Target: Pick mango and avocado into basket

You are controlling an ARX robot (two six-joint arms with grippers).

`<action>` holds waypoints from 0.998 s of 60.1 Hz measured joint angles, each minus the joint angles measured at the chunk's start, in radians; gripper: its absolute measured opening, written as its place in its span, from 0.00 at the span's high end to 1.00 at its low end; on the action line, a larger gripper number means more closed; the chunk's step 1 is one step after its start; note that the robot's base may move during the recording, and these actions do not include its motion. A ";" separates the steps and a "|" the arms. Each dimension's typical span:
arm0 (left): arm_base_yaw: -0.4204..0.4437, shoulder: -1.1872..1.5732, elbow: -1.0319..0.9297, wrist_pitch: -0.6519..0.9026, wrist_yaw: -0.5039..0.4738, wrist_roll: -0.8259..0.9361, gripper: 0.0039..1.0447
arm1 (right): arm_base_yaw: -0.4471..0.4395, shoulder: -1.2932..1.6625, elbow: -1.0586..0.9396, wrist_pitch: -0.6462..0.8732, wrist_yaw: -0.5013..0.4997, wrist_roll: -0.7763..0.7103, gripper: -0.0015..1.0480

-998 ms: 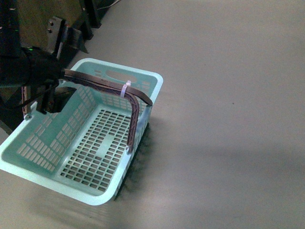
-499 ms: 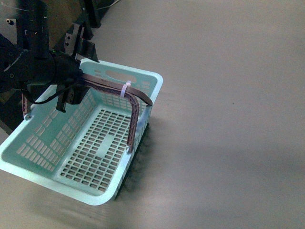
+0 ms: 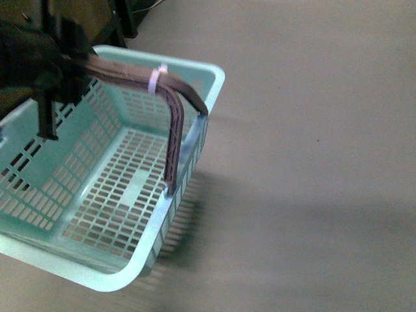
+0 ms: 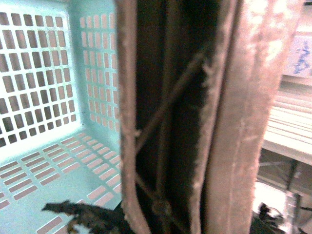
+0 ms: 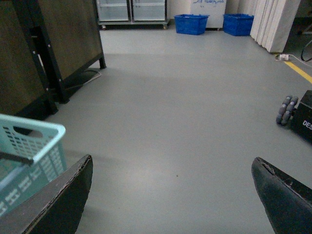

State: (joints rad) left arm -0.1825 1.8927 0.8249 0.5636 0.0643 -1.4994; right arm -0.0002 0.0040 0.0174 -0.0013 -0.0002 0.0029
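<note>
Front view shows the basket (image 3: 110,278) on the left side, tilted, with the grey floor (image 3: 312,162) under it and a soft shadow beside its near edge. I cannot tell if any part of it touches the floor. The brown handle (image 3: 174,130) arches over it, and a white zip tie (image 3: 156,77) sits near the bend. The left gripper (image 3: 64,65) is a dark mass at the far end of the handle. Its jaws seem clamped on the handle, but the fingers themselves are hard to make out. This gripper covers part of the far wall, and the left side of the basket is cut off by the picture edge. The part of the slotted bottom that shows is bare.

Left wrist view is filled by the handle (image 4: 224,122), very close and blurred, with the teal walls and bottom (image 4: 44,97) behind it. A dark ragged shape at the lower edge is not clear to me.

Right wrist view shows the right gripper (image 5: 171,159) with its jaws wide apart and only floor between the two dark fingers (image 5: 63,200). One corner of the basket (image 5: 34,134) is just beside it. Further away stand a dark cabinet (image 5: 68,34), two blue crates (image 5: 191,23), a white curtain (image 5: 278,22) and a black wheeled device (image 5: 300,114), half cut off.
</note>
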 joint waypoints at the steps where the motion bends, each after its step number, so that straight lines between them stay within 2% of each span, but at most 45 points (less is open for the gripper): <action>1: 0.000 -0.039 -0.016 -0.007 -0.003 -0.009 0.86 | 0.000 0.000 0.000 0.000 0.000 0.000 0.08; 9: 0.004 -0.246 -0.103 -0.051 -0.025 -0.053 0.86 | 0.000 0.000 0.000 0.000 0.000 0.000 0.08; 17: 0.005 -0.496 -0.175 -0.163 -0.053 -0.092 0.86 | 0.000 0.000 0.000 0.000 0.000 0.000 0.08; 34: -0.035 -0.777 -0.195 -0.364 -0.103 -0.107 0.86 | 0.000 0.000 0.000 0.000 0.000 0.000 0.08; 38: -0.047 -0.844 -0.194 -0.443 -0.142 -0.111 0.86 | 0.000 0.000 0.000 0.000 0.000 0.000 0.08; 51: -0.050 -0.877 -0.194 -0.488 -0.184 -0.099 0.86 | 0.000 0.000 0.000 0.000 0.000 0.000 0.08; 60: -0.050 -0.876 -0.194 -0.493 -0.172 -0.095 0.86 | 0.000 0.000 0.000 0.000 0.000 0.000 0.08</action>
State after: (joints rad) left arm -0.2325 1.0164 0.6312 0.0704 -0.1078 -1.5948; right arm -0.0002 0.0040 0.0174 -0.0013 -0.0002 0.0029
